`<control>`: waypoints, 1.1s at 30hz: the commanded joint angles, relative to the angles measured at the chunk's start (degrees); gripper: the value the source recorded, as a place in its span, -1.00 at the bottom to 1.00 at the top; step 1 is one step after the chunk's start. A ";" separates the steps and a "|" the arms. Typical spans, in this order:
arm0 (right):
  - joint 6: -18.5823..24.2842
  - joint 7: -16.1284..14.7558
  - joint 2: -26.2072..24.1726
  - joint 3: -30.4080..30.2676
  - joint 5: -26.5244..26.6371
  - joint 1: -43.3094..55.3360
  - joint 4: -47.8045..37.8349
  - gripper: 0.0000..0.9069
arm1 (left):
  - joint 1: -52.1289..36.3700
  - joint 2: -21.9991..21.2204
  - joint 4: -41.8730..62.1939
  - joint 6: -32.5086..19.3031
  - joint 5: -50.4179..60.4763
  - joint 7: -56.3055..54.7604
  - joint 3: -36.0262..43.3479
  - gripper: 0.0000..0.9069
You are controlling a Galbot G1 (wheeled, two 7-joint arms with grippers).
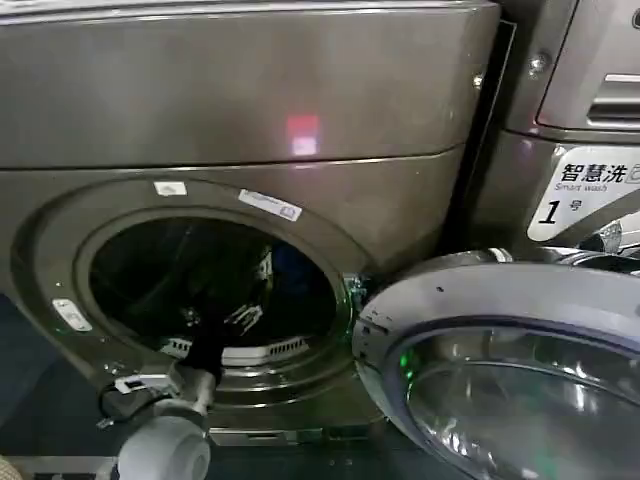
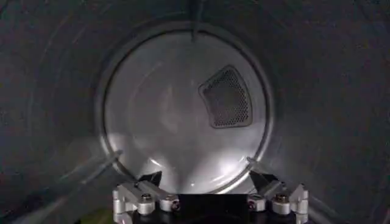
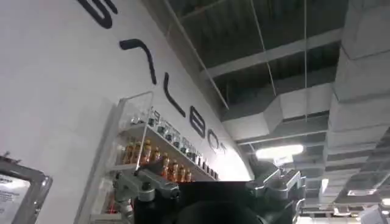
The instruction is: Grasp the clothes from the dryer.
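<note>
The dryer (image 1: 250,100) stands in front of me with its round porthole (image 1: 215,285) open. My left arm (image 1: 205,365) reaches through the porthole into the dark drum. In the left wrist view my left gripper (image 2: 206,179) is open, its dark fingertips (image 2: 149,178) wide apart with nothing between them, facing the drum's back wall (image 2: 170,115). A small yellow-green patch of the clothes (image 2: 97,216) shows at the frame's edge beside the gripper mount. My right gripper (image 3: 210,189) is raised away from the dryer and points up at a wall and ceiling.
The silver-rimmed glass door (image 1: 500,380) hangs open to the right of the porthole, low and close. A second machine (image 1: 585,150) with a "1" label stands at the right. A perforated vent (image 2: 226,97) sits on the drum's back wall.
</note>
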 commanded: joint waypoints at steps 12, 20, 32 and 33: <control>-5.31 3.28 0.28 2.89 -3.61 -1.83 0.38 1.00 | -15.45 1.19 16.35 -2.67 -0.50 0.36 0.48 1.00; -5.16 3.90 0.40 3.17 -3.72 -1.56 0.73 1.00 | -31.92 -0.84 33.76 -3.66 -1.43 2.37 1.54 1.00; -4.07 3.33 0.20 2.35 -3.71 -0.35 -0.19 1.00 | -49.71 -2.23 63.77 -10.64 2.76 8.05 1.70 1.00; -4.06 3.28 0.29 2.28 -3.70 -0.29 -0.21 1.00 | -51.64 -2.38 66.30 -10.96 3.14 8.67 1.70 1.00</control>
